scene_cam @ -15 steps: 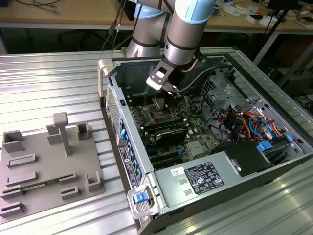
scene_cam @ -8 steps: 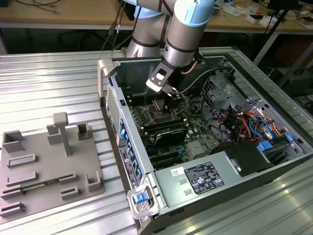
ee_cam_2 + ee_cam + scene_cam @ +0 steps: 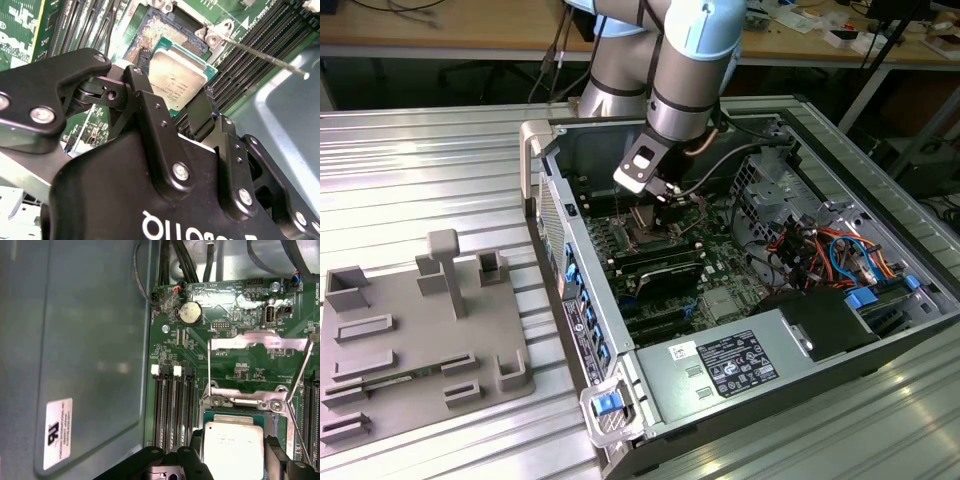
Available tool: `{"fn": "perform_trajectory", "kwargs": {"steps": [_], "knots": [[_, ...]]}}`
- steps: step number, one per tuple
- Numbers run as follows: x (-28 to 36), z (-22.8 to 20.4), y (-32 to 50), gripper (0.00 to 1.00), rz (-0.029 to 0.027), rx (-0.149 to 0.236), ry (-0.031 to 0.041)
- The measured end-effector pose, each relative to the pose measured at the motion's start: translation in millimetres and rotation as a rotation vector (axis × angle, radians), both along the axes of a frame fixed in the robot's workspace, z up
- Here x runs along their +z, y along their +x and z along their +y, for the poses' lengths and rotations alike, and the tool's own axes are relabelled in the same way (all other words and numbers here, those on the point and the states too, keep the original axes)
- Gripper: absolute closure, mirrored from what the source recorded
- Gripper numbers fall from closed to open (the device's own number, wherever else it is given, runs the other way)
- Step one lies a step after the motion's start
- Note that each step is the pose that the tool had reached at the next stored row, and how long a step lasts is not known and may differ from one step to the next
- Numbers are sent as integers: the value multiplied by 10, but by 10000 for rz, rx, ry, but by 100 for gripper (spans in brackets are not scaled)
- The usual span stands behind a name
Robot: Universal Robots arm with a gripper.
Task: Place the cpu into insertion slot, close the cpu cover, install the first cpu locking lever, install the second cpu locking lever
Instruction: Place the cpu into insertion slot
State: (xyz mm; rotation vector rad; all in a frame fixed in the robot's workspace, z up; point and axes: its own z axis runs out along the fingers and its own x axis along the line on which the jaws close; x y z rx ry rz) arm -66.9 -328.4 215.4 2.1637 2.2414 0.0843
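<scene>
Silver-grey, the cpu (image 3: 180, 75) is pinched by its edges between the two black fingers (image 3: 200, 112) of the gripper (image 3: 171, 86). It sits just over the insertion slot (image 3: 159, 31), whose gold contact field lies partly bare. In the first wrist view the cpu cover (image 3: 256, 342) stands swung open. In the exterior view the arm (image 3: 685, 80) reaches down over the green motherboard (image 3: 715, 275), at about eleven o'clock from the grey power supply (image 3: 735, 365).

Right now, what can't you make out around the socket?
1. Socket: in the second wrist view, the chip held in the gripper covers part of it.
2. Gap between chip and socket: both wrist views look down on it, so its height can't be judged.
3. One chip edge: first wrist view, cut off by the picture's edge.
4. Exterior view: chip too small to pick out under the gripper.
</scene>
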Motion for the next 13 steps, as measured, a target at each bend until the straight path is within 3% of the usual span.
{"fn": "perform_trajectory", "kwargs": {"steps": [1,4,5,6,8,13], "knots": [[-3,0,-13,45,-60,1,-1],[-11,0,-46,45,-394,-2,1],[-14,0,-62,45,-539,0,2],[-17,1,-76,45,-606,0,1],[-28,1,-106,45,-659,-1,3],[-65,-10,-133,45,-664,-22,-1]]}}
